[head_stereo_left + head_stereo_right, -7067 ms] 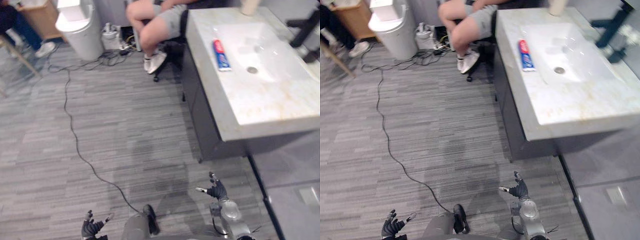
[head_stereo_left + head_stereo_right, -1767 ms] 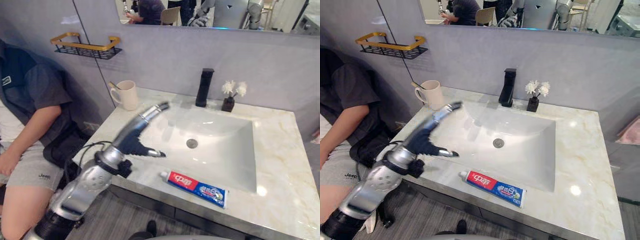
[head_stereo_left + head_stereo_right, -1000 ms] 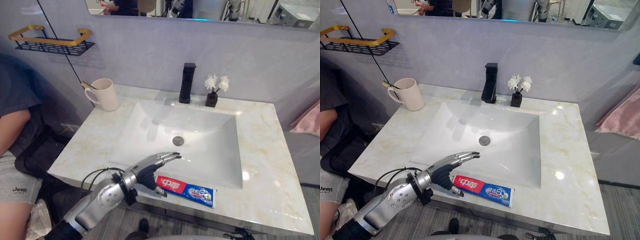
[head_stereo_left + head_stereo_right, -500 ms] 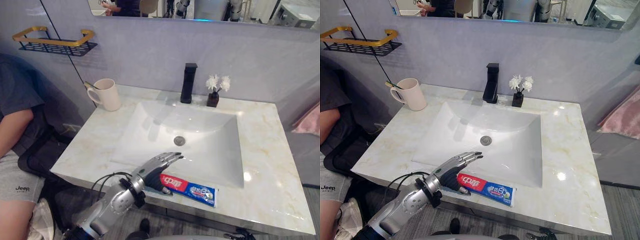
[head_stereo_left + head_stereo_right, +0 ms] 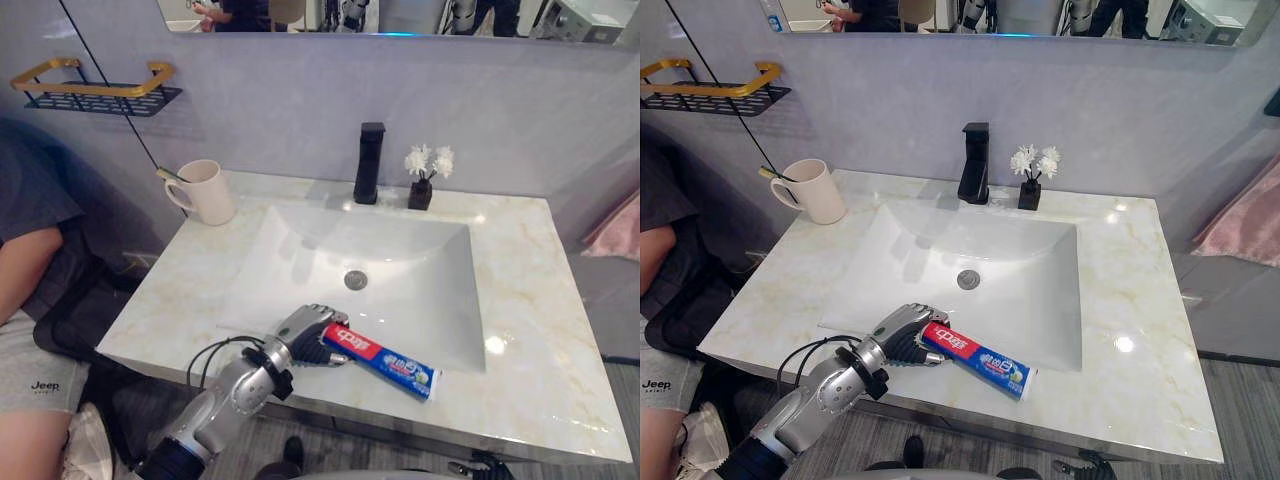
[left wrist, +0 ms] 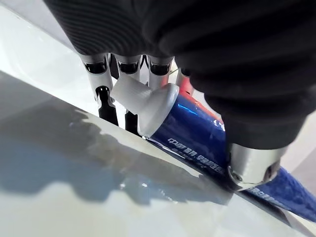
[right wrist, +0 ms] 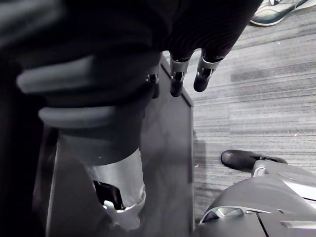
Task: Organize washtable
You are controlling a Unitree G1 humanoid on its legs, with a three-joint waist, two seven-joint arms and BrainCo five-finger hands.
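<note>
"Marble counter [image 5: 545, 300], front lip of the sink [image 5: 400, 270], and the left hand [image 5: 300, 335] has the toothpaste tube [image 5: 385, 357], fingers curled round the end with the cap [image 6: 143, 101]."

"Which way does it lie?"

"Long axis runs away from the hand to the robot's right, along the front edge, tail flat on the stone. Right hand [image 7: 175, 74] hangs low by the cabinet [image 7: 168, 163], fingers loose, nothing in it."

"So it's the left arm's job. Where to?"

"My guess, the cup [image 5: 210, 190] at the back left, with a toothbrush [image 5: 165, 175] in it. The left ledge looks open; tap [image 5: 368, 163] and flower vase [image 5: 424, 177] stand close together, behind the sink."
</note>
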